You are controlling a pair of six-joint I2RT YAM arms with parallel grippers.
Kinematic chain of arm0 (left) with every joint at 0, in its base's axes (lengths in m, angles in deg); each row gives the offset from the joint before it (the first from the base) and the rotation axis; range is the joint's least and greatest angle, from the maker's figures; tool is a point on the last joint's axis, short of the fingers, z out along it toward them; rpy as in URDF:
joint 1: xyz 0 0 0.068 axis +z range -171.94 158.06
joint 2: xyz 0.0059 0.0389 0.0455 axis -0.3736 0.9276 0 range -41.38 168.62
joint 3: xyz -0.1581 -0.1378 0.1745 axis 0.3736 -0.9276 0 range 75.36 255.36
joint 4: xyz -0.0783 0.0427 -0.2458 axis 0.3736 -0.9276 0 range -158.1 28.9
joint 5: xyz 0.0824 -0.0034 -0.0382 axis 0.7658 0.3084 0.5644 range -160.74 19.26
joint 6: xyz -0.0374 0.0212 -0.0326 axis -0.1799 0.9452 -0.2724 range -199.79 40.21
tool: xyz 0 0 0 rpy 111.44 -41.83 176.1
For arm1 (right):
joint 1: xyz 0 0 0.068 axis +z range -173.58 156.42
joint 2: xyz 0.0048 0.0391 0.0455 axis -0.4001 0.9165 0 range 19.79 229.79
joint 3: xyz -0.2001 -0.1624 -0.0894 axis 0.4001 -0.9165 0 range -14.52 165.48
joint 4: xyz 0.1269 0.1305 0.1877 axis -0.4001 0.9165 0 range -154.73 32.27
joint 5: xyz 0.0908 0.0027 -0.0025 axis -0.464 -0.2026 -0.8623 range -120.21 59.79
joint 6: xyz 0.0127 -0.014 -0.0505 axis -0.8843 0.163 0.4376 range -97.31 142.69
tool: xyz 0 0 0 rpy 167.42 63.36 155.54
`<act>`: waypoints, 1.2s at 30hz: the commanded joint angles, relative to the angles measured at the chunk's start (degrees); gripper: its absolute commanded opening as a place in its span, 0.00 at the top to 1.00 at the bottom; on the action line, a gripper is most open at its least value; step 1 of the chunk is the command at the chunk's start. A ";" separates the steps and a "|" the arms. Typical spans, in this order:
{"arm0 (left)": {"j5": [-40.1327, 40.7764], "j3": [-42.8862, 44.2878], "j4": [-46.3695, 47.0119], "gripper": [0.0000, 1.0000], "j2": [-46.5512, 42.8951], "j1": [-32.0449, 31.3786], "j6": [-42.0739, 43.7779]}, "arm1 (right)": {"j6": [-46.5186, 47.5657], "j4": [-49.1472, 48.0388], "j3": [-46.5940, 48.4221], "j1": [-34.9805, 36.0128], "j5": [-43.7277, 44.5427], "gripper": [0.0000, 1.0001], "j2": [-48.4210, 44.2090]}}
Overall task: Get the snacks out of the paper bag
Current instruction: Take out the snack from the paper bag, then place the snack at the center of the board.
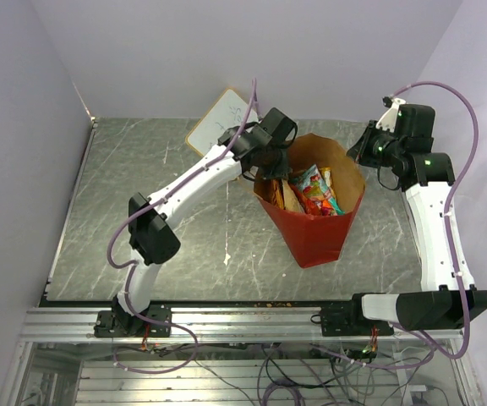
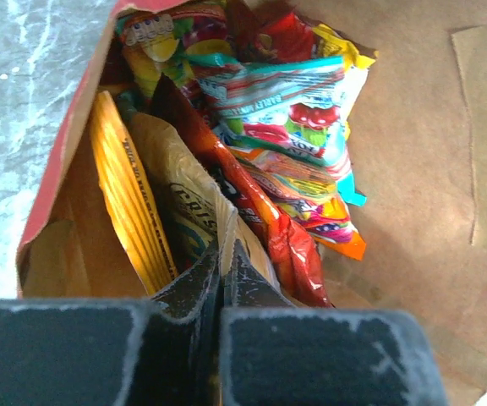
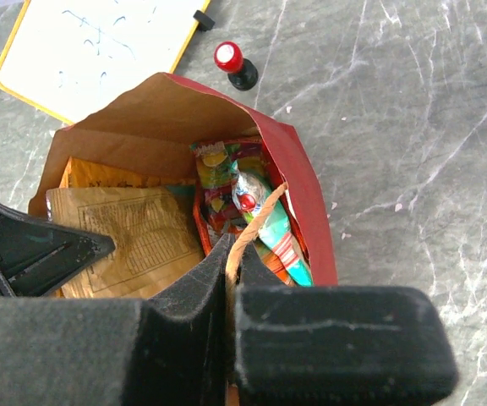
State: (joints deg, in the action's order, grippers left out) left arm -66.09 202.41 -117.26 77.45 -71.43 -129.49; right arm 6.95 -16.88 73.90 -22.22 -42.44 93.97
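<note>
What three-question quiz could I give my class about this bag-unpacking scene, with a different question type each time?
1. True or false: the paper bag holds no snacks.
2. The right gripper is shut on: A) the whiteboard; B) the paper bag's rim; C) a teal packet.
3. Fill in: the left gripper, inside the bag, is shut on the ___ packet.

Key: 1 false, several packets are inside; 2 B; 3 tan packet.
</note>
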 commanded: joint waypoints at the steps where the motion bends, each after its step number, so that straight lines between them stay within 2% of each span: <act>1: -7.22 1.45 6.31 0.93 -4.28 0.50 -0.64 | -1.06 -1.92 -0.32 0.39 0.81 1.00 -2.25; 7: -18.00 0.35 18.88 0.93 -8.24 1.91 -4.21 | -2.23 -0.66 -1.74 0.39 3.68 1.00 -3.75; 14: -24.15 1.57 31.78 0.93 -12.39 4.91 -8.46 | -3.28 0.55 -3.74 0.37 6.91 1.00 -6.49; 21: -33.91 0.93 48.31 0.93 -17.51 10.74 -17.74 | -4.23 1.02 -4.86 0.39 7.15 1.00 -7.58; 31: -45.83 -4.41 56.04 0.93 -33.82 25.41 -23.76 | -3.54 1.86 -4.83 0.37 8.45 1.00 -7.67; 33: -48.61 -4.08 53.52 0.93 -36.46 26.83 -20.97 | -3.26 2.04 -4.55 0.38 8.38 1.00 -7.56; 36: -49.85 -2.36 42.44 0.93 -40.40 27.55 -11.62 | -3.00 2.14 -4.88 0.38 7.79 1.00 -7.62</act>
State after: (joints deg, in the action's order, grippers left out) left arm -108.97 198.30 -68.70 41.69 -44.59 -148.92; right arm 3.27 -15.08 68.11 -22.00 -34.83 87.39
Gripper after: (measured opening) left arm 0.077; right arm 0.006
